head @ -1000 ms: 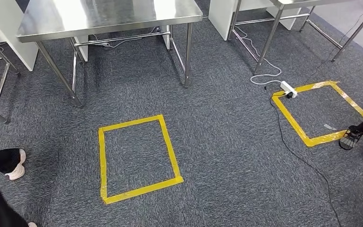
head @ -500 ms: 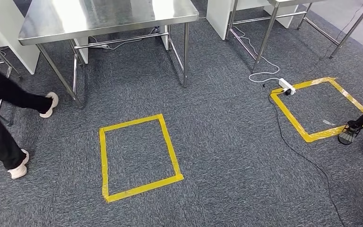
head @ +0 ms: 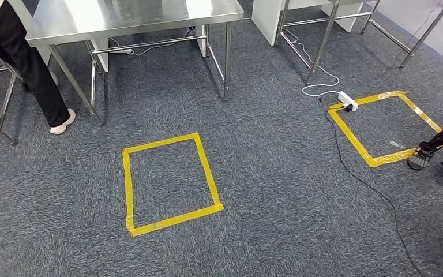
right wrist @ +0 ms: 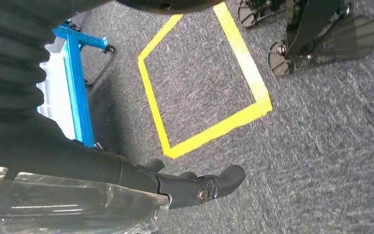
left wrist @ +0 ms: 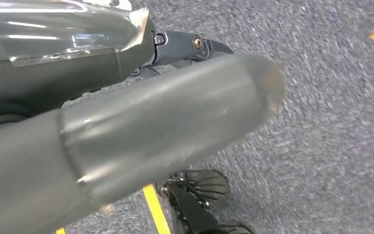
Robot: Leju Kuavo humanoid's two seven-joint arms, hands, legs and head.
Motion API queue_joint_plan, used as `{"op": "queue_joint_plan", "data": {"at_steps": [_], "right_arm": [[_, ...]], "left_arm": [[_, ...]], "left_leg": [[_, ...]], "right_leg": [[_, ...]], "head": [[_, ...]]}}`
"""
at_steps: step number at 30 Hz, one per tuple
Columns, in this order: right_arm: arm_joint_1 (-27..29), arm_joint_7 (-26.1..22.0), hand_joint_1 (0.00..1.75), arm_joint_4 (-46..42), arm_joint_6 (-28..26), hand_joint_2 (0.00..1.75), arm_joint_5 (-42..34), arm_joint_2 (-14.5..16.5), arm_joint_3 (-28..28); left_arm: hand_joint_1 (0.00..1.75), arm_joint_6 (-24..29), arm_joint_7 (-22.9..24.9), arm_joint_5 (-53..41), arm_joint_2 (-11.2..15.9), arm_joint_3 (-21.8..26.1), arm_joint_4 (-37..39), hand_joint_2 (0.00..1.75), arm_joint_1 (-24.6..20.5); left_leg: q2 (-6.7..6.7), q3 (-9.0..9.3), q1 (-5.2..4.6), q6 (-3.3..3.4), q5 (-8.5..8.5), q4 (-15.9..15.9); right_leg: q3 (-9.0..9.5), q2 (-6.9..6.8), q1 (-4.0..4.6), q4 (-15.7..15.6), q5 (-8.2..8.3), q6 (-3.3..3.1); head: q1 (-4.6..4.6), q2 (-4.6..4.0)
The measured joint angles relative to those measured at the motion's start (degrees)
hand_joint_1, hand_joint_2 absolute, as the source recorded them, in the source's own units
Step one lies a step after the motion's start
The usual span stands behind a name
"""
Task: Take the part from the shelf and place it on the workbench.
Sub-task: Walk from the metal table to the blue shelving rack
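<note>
the part is nowhere visible, so its weight and grip spot can't be judged. left hand [left wrist: 141, 131] and right hand [right wrist: 175, 185] hang over grey carpet [head: 265, 173]; finger state unclear.

Two yellow tape squares [head: 170, 183] [head: 387, 128], two steel tables [head: 132, 17] [head: 346, 3], one power strip [head: 347, 101], one person [head: 20, 57].

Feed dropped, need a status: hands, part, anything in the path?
Left hand and right hand hang empty. No part picked up yet. Person beside steel table; cable across floor.
</note>
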Motion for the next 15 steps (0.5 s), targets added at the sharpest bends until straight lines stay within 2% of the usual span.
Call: {"op": "queue_joint_plan", "data": {"at_steps": [1, 2, 3, 5, 6, 7, 8, 9, 10, 11, 12, 13, 15], "right_arm": [[0.1, -0.1, 0.0, 0.0, 0.2, 0.0, 0.1, 0.0, 0.0], [0.1, -0.2, 0.0, 0.0, 0.4, 0.0, 0.2, 0.0, 0.1], [0.2, -0.3, 0.0, 0.0, 0.6, 0.0, 0.3, 0.0, 0.2], [0.2, -0.5, 0.0, 0.0, 0.7, 0.0, 0.4, 0.0, 0.4], [0.3, -0.6, 0.0, 0.0, 0.8, 0.0, 0.5, 0.0, 0.5], [0.3, -0.7, 0.0, 0.0, 0.8, 0.0, 0.7, 0.0, 0.6], [0.3, -0.7, 0.0, 0.0, 0.9, 0.0, 0.7, 0.0, 0.8], [0.3, -0.8, 0.0, 0.0, 1.0, 0.0, 0.9, 0.0, 0.9], [0.3, -0.8, 0.0, 0.0, 1.2, 0.0, 0.9, 0.0, 1.0], [0.3, -0.9, 0.0, 0.0, 1.4, 0.0, 1.0, -0.1, 1.1], [0.3, -0.9, 0.0, 0.0, 1.6, 0.0, 1.1, -0.1, 1.2], [0.3, -1.0, 0.0, 0.0, 1.8, 0.0, 1.1, -0.1, 1.3], [0.4, -1.0, 0.0, 0.1, 2.0, 0.0, 1.1, -0.1, 1.4]], "left_arm": [[0.0, 0.1, -0.1, 0.0, 0.0, 0.0, 0.0, 0.0, 0.0], [0.0, 0.2, -0.2, 0.0, -0.1, 0.0, 0.0, 0.0, 0.0], [0.0, 0.3, -0.3, -0.1, -0.1, 0.0, 0.0, 0.0, 0.0], [0.0, 0.3, -0.3, -0.1, -0.1, 0.0, 0.0, 0.0, 0.0], [0.0, 0.3, -0.3, -0.1, -0.1, 0.0, 0.0, 0.0, 0.0], [0.0, 0.3, -0.3, -0.1, -0.1, 0.1, 0.0, 0.0, 0.0], [0.0, 0.4, -0.3, -0.1, -0.1, 0.1, 0.0, 0.0, 0.0], [0.0, 0.4, -0.3, -0.1, -0.1, 0.2, 0.0, 0.0, 0.0], [0.0, 0.4, -0.3, -0.1, -0.2, 0.2, 0.0, 0.0, 0.0], [0.0, 0.5, -0.3, -0.1, -0.2, 0.2, 0.0, 0.0, 0.0], [0.0, 0.5, -0.3, -0.1, -0.2, 0.2, 0.0, 0.0, 0.0], [0.0, 0.6, -0.3, -0.1, -0.2, 0.2, 0.0, 0.0, -0.1], [0.0, 0.7, -0.3, -0.1, -0.2, 0.3, 0.0, 0.0, 0.0]], "left_leg": [[0.13, -0.22, -0.01, 0.54, 0.46, -0.1], [0.29, -0.53, 0.04, 1.09, 0.93, -0.3], [0.48, -0.94, 0.1, 1.46, 1.33, -0.3], [0.62, -1.85, 0.05, 1.69, 1.92, -0.3], [0.59, -2.26, 0.04, 1.6, 2.19, -0.2], [0.48, -2.6, 0.04, 1.47, 2.44, -0.2], [0.27, -2.83, 0.05, 1.31, 2.64, -0.2], [0.01, -2.97, 0.07, 1.13, 2.79, -0.1], [-0.24, -3.1, 0.03, 0.93, 2.88, 0.0], [-0.52, -3.24, -0.08, 0.68, 2.94, 0.2], [-0.76, -3.43, -0.19, 0.39, 3.03, 0.3], [-1.0, -3.65, -0.27, 0.05, 3.16, 0.4], [-1.43, -4.02, -0.12, -0.62, 3.32, 0.6]], "right_leg": [[-0.48, 0.02, -0.05, 0.7, -0.48, 0.16], [-1.34, 0.05, -0.14, 2.4, -1.67, 0.13], [-2.63, 0.07, -0.31, 5.4, -3.55, -0.04], [-5.48, 0.11, -0.49, 13.1, -7.59, -0.23], [-6.11, 0.11, -0.55, 15.7, -8.76, -0.02], [-5.61, 0.11, -0.61, 16.3, -9.02, 0.37], [-3.86, 0.13, -0.68, 14.4, -8.42, 0.85], [-1.11, 0.3, -0.79, 10.4, -7.22, 1.3], [1.7, 0.87, -0.91, 5.8, -6.22, 1.52], [3.93, 1.37, -0.92, 2.1, -5.42, 1.47], [5.22, 1.75, -0.9, -0.2, -5.0, 1.25], [5.55, 1.93, -0.78, -1.0, -4.98, 0.94], [5.42, 1.27, -0.86, -1.0, -4.62, 0.31]], "head": [[0.03, 0.0], [0.14, 0.0], [0.24, 0.0], [0.45, 0.0], [0.43, 0.0], [0.45, 0.0], [0.44, 0.0], [0.45, 0.0], [0.48, 0.0], [0.45, 0.0], [0.42, 0.0], [0.39, 0.0], [0.36, 0.0]]}}
